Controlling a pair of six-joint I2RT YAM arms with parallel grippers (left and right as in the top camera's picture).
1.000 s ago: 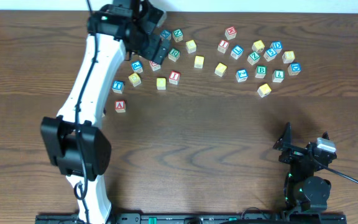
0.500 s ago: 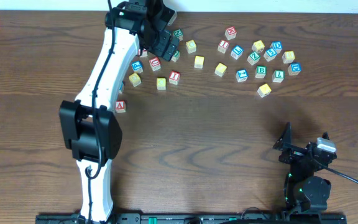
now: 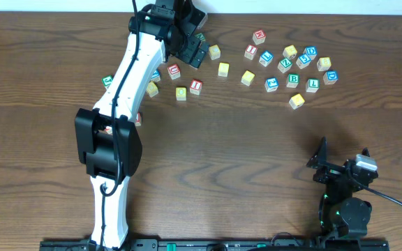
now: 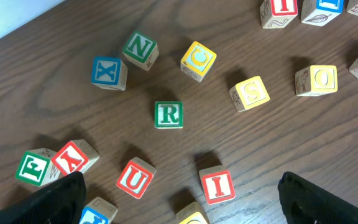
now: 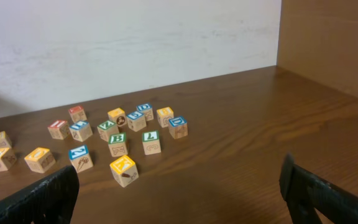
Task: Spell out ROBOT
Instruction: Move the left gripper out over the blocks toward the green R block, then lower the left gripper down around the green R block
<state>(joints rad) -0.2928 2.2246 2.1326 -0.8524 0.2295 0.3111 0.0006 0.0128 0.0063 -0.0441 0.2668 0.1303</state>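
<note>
Green-lettered wooden R cube (image 4: 168, 115) sits centred between and just ahead of my left gripper's (image 4: 180, 202) wide-spread empty jaws, so I judge I'm at the first pick: descend, straddle it clear of the red-lettered U cube (image 4: 134, 178), then close.

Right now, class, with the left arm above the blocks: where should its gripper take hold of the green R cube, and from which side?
Come straight down from above and close on two opposite side faces of the green R cube. It lies flat, letter up, with bare table all round; the red U cube and red I cube stand clear. The left gripper is open.
</note>
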